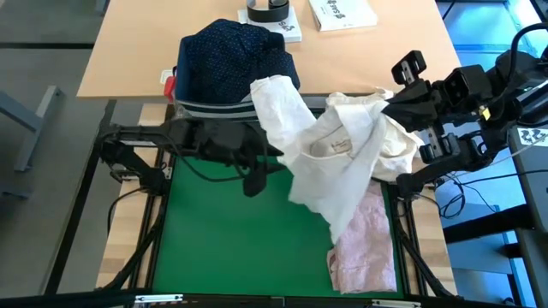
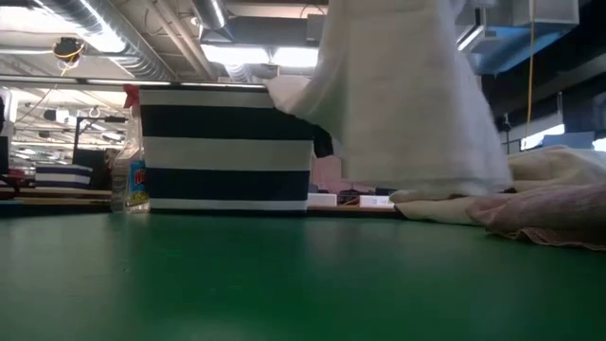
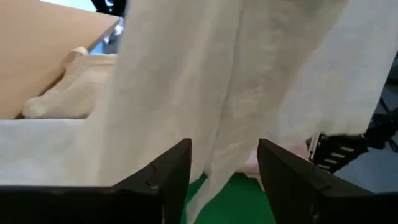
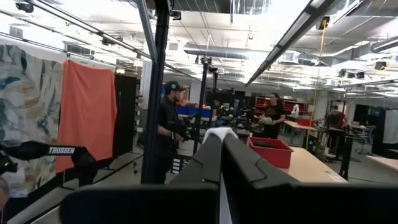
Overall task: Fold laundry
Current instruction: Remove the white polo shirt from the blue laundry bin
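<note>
While hanging, white shirt [image 1: 330, 171] runs lengthwise from bin [image 1: 210, 111] toward pink top [image 1: 368, 244].

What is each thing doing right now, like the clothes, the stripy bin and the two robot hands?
white shirt: lifted, hanging in the air, not folded.
pale pink top: lying crumpled on the green mat.
navy dotted shirt: heaped on the bin.
striped bin: upright on the table.
spray bottle: standing upright.
left gripper: open, white shirt hanging just ahead of its fingers.
right gripper: shut, pinching a bit of white cloth, raised.
</note>
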